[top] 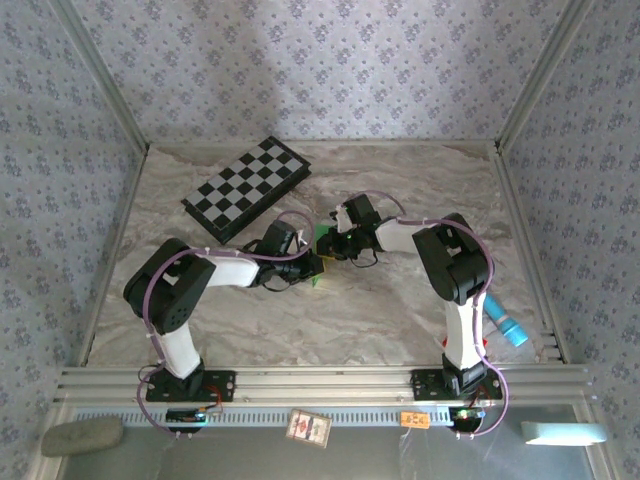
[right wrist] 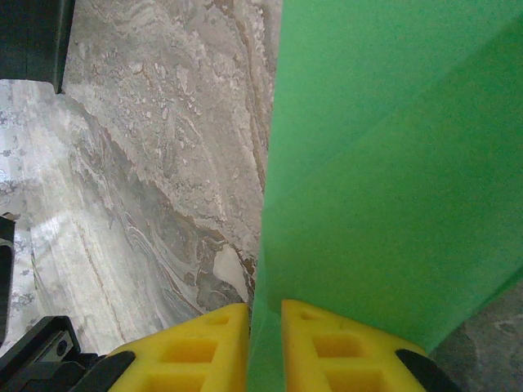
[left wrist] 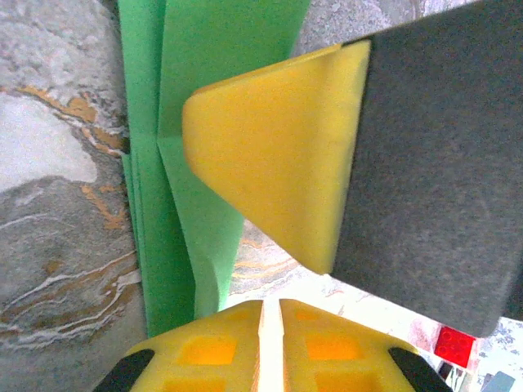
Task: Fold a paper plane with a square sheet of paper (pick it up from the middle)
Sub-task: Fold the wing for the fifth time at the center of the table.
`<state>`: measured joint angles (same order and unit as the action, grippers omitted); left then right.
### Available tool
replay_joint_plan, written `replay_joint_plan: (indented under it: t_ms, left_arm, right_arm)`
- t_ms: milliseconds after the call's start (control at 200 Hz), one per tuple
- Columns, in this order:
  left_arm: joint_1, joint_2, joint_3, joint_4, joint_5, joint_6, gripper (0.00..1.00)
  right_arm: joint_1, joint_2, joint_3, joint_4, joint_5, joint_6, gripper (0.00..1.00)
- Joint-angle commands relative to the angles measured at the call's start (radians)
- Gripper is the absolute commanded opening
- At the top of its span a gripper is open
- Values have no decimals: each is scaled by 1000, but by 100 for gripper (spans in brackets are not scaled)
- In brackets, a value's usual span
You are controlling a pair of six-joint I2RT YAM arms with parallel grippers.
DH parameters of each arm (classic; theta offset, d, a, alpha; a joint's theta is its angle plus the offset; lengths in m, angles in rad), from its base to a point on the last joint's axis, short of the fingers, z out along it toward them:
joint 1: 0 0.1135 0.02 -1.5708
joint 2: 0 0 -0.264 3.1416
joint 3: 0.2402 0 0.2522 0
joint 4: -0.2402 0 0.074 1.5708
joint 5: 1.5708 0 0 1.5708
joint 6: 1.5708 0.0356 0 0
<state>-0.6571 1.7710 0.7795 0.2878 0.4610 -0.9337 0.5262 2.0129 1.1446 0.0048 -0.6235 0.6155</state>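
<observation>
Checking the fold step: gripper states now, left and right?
Left gripper: closed; whether it pinches the paper plane cannot be told.
Right gripper: closed on the paper plane.

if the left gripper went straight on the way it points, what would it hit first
Probably a yellow finger of the right gripper, right ahead of the left gripper; depth is unclear.

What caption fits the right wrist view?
Right tool grips the creased green plane, marble table beyond.
</observation>
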Motion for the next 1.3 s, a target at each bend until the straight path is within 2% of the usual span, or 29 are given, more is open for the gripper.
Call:
replay_joint_plan:
  t_ms: [0, 740, 1294]
  left_arm:
    - [-8, 12, -14, -9, -5, 0, 12]
    - [-16, 23, -55, -36, -19, -14, 6]
    - [-30, -55, -111, -121, -40, -6, 5]
  right_arm:
    - [6, 19, 24, -56, 18, -11, 20]
    - [8, 31, 40, -95, 32, -17, 20]
    - [11, 86, 126, -274, 174, -30, 18]
